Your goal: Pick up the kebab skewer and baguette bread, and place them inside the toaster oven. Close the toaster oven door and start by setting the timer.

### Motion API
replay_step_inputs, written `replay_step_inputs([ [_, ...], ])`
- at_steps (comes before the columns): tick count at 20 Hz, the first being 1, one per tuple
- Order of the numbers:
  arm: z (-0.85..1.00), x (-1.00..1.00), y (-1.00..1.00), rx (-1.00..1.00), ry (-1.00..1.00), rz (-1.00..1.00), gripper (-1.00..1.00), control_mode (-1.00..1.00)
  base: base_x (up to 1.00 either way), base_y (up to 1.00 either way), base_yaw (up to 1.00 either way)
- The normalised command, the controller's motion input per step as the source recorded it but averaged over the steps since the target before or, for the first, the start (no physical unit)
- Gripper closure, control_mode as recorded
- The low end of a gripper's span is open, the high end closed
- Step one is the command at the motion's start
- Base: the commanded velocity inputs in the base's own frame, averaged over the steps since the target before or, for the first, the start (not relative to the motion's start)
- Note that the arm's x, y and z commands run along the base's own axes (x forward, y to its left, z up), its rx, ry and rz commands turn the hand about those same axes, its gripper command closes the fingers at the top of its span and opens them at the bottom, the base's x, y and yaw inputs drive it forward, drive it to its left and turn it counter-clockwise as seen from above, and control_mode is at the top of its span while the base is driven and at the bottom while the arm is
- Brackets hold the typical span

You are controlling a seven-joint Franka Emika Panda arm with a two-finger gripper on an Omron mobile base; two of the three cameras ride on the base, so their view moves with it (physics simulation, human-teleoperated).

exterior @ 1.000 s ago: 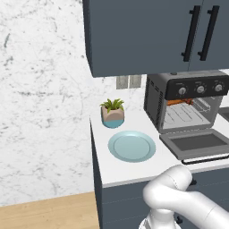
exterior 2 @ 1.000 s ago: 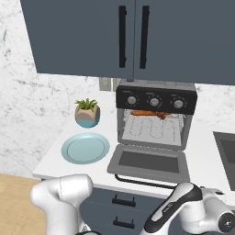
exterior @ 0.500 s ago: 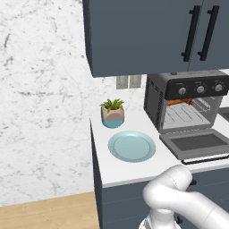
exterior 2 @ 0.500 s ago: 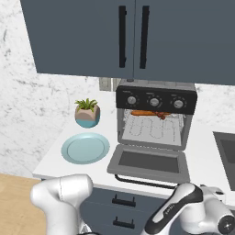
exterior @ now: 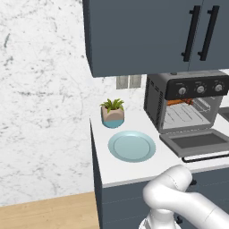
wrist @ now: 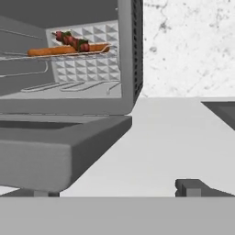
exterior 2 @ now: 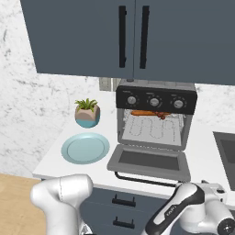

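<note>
- Baguette bread (wrist: 64,49) and kebab skewer (wrist: 71,40) are seen on the upper rack inside the toaster oven (exterior 2: 156,117).
- Toaster oven door (exterior 2: 149,161) is dropped flat, above the counter (exterior: 134,172).
- Gripper fingers (wrist: 195,187) are spread apart, nothing held.

Honestly there was nothing readable anywhere. The toaster oven (exterior 2: 155,123) had its black control strip (exterior 2: 156,99) with three round knobs, but any markings around them were too small and blurry to make out. No labels or brands either.
</note>
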Motion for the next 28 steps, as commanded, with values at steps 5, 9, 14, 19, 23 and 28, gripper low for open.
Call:
replay_step_inputs([
  [5, 0.15, 0.23, 0.00, 0.00, -0.05, -0.01, -1.00, -1.00, 0.00, 0.00, 0.00],
  [9, 0.20, 0.27, 0.01, 0.00, -0.05, -0.02, -1.00, -1.00, 0.00, 0.00, 0.00],
  [14, 0.25, 0.15, 0.14, 0.00, -0.07, -0.03, -1.00, -1.00, 0.00, 0.00, 0.00],
  [19, 0.29, 0.01, 0.29, 0.00, -0.10, -0.03, -1.00, -1.00, 0.00, 0.00, 0.00],
  [23, 0.10, 0.18, 0.18, 0.00, -0.04, -0.04, -1.00, -1.00, 0.00, 0.00, 0.00],
  [28, 0.01, 0.22, 0.10, 0.00, -0.02, -0.04, -1.00, -1.00, 0.00, 0.00, 0.00],
])
